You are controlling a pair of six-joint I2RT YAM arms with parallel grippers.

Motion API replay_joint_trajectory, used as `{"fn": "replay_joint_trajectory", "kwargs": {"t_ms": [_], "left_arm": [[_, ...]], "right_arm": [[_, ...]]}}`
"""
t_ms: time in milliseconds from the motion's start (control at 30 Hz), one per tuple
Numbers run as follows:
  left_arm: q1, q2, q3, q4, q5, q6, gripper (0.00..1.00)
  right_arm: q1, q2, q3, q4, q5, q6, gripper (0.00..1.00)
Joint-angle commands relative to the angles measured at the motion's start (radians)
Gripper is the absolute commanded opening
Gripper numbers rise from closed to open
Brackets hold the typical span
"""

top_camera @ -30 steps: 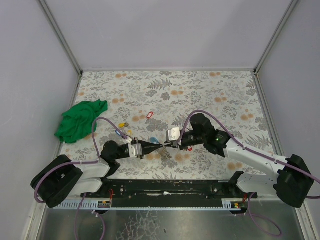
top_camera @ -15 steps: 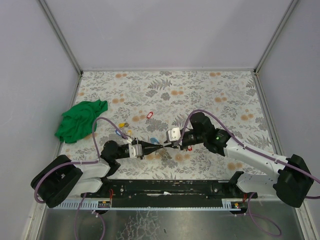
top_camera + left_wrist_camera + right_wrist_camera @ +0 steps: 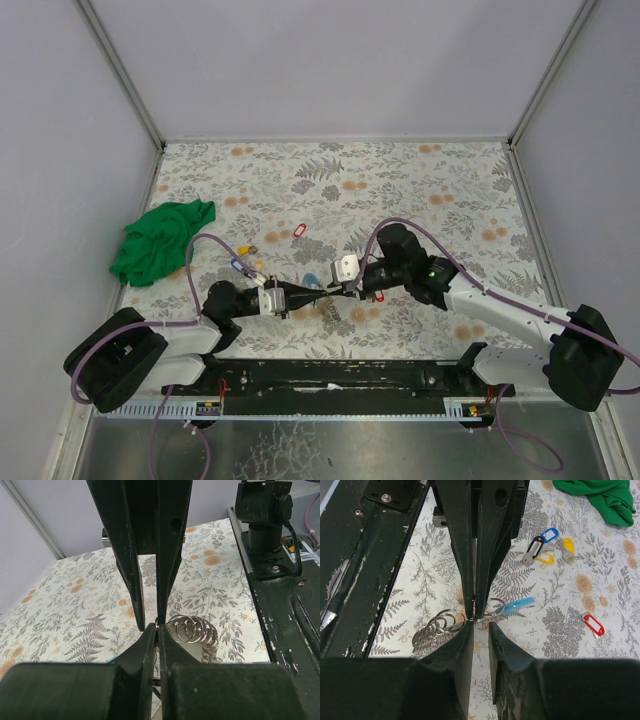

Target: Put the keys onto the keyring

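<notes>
Steel wire of the keyring, with its light-blue arc, hangs above the flowered table right between the two claws. The left gripper is clenched on it, and the right gripper meets it tip to tip with jaws parted (nothing spans the gap that I can see). Loose keys lie apart nearer the green cloth, and since a second ago the right arm has crept slightly leftward.

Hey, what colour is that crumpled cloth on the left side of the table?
Green. The cloth shows best in the top external view.
</notes>
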Motion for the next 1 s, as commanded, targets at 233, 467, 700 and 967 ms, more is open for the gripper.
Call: {"fn": "replay_joint_trajectory", "kwargs": {"t_ms": [233, 467, 700, 967], "left_arm": [[0.001, 0.038, 0.037, 0.096, -0.017, -0.026, 0.00], [0.000, 0.058, 0.032, 0.110, -0.035, -0.034, 0.00], [0.000, 0.015, 0.026, 0.027, -0.053, 0.007, 0.09], [0.000, -0.140, 0.062, -0.307, -0.091, 0.115, 0.17]], "right_arm": [[-0.004, 0.020, 0.059, 0.049, -0.110, 0.011, 0.22], [-0.004, 0.023, 0.056, 0.092, -0.072, 0.046, 0.06], [-0.003, 0.016, 0.074, 0.043, -0.015, 0.033, 0.00], [-0.003, 0.028, 0.108, -0.042, 0.038, 0.014, 0.00]]}}
